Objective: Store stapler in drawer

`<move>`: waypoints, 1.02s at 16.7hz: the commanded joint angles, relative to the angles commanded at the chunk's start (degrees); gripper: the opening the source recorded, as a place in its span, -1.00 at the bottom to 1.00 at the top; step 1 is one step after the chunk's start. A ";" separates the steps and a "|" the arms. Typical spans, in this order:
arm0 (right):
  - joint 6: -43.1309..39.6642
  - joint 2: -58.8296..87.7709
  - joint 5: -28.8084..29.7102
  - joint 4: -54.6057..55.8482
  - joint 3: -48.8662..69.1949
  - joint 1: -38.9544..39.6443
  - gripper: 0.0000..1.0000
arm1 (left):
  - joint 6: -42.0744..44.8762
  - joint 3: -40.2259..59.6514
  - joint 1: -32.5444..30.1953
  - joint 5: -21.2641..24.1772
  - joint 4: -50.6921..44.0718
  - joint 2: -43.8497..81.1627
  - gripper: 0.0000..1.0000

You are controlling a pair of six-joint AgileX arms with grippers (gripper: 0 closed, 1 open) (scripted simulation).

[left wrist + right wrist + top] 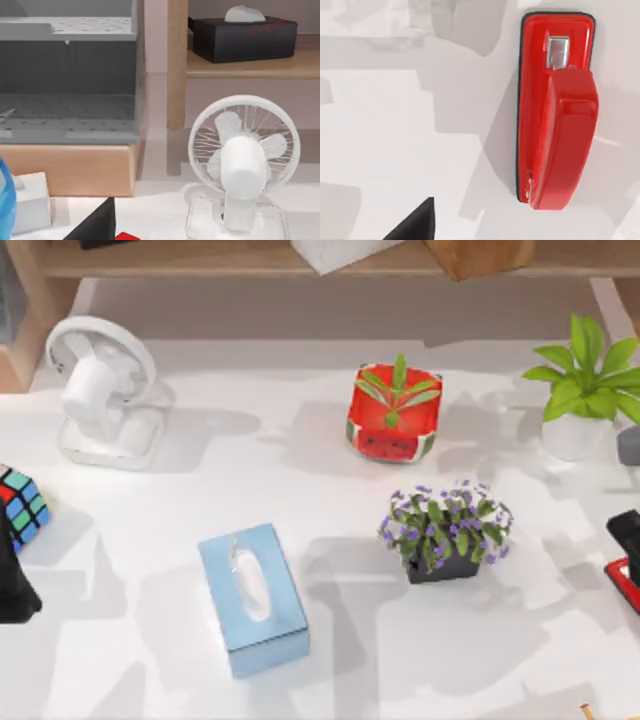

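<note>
The stapler [557,110] is bright red with black trim and lies flat on the white table. In the top view only a red corner of the stapler [622,578] shows at the far right edge. My right gripper [626,530] hovers just above it there, a dark shape at the table's right edge. My left gripper [12,585] is parked at the left edge, beside a colour cube. A grey drawer unit [67,80] with perforated trays stands on a wooden base at the back left, behind the fan.
A white desk fan [100,390] stands back left, and a watermelon-patterned pot [393,415] stands back centre. A purple flower pot [445,535] and a blue tissue box [252,598] occupy the middle. A green plant [580,400] is back right. The colour cube [22,505] sits at the left edge.
</note>
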 joint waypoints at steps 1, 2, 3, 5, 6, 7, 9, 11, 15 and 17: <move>-0.06 0.22 -0.12 0.11 -0.17 -0.20 1.00 | 0.00 0.00 0.00 0.00 0.00 0.00 1.00; -0.07 0.28 -0.11 0.30 -0.26 -0.19 1.00 | 0.00 0.00 0.00 0.00 0.00 0.00 1.00; -0.08 0.54 -0.07 1.05 -0.66 -0.15 1.00 | 0.00 0.00 0.00 0.00 0.00 0.00 1.00; -0.04 1.64 0.00 3.91 -2.28 -0.06 1.00 | 0.00 0.00 0.00 0.00 0.00 0.00 1.00; 0.00 2.41 0.01 5.80 -3.37 -0.02 1.00 | 0.00 0.00 0.00 0.00 0.00 0.00 1.00; 0.06 3.27 0.01 7.86 -4.58 0.01 1.00 | 0.00 0.00 0.00 0.00 0.00 0.00 1.00; 0.16 5.02 0.00 12.04 -7.00 0.08 1.00 | 0.00 0.00 0.00 0.00 0.00 0.00 1.00; 0.24 6.42 0.01 15.40 -8.91 0.14 1.00 | 0.00 0.00 0.00 0.00 0.00 0.00 1.00; 0.28 6.98 0.01 16.67 -9.68 0.17 1.00 | 0.00 0.00 0.00 0.00 0.00 0.00 1.00; 0.28 6.98 0.01 16.67 -9.68 0.17 0.85 | 0.00 0.00 0.00 0.00 0.00 0.00 1.00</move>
